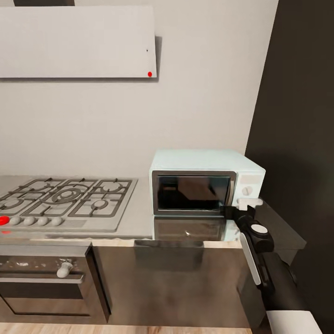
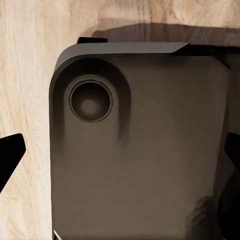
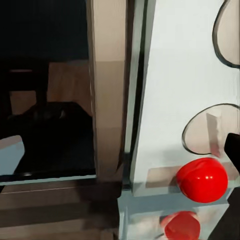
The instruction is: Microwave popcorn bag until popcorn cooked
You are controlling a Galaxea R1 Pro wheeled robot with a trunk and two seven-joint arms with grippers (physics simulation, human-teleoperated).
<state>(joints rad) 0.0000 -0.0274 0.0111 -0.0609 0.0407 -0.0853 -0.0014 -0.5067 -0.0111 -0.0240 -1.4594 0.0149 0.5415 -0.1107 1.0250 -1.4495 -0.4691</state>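
The mint-blue microwave [image 1: 204,178] stands on the grey countertop [image 1: 139,218] against the wall, its dark glass door [image 1: 192,192] closed. My right gripper [image 1: 244,206] hovers open at the microwave's lower right front corner, just below the two white knobs [image 1: 247,190]. In the right wrist view the gripper [image 3: 121,165] looks at the door's edge [image 3: 107,100] and the control panel [image 3: 175,75], where a red button [image 3: 202,179] sits near one fingertip [image 3: 234,150]. My left gripper [image 2: 120,150] is open and empty, over my own dark base [image 2: 140,165]. The popcorn bag is out of view.
A grey gas hob [image 1: 65,199] with grey grates lies left of the microwave, and the black oven [image 1: 46,283] is below it. A tall black cabinet [image 1: 301,116] walls off the right side. A range hood [image 1: 76,41] hangs above. Pale wood floor [image 2: 25,60] shows under my base.
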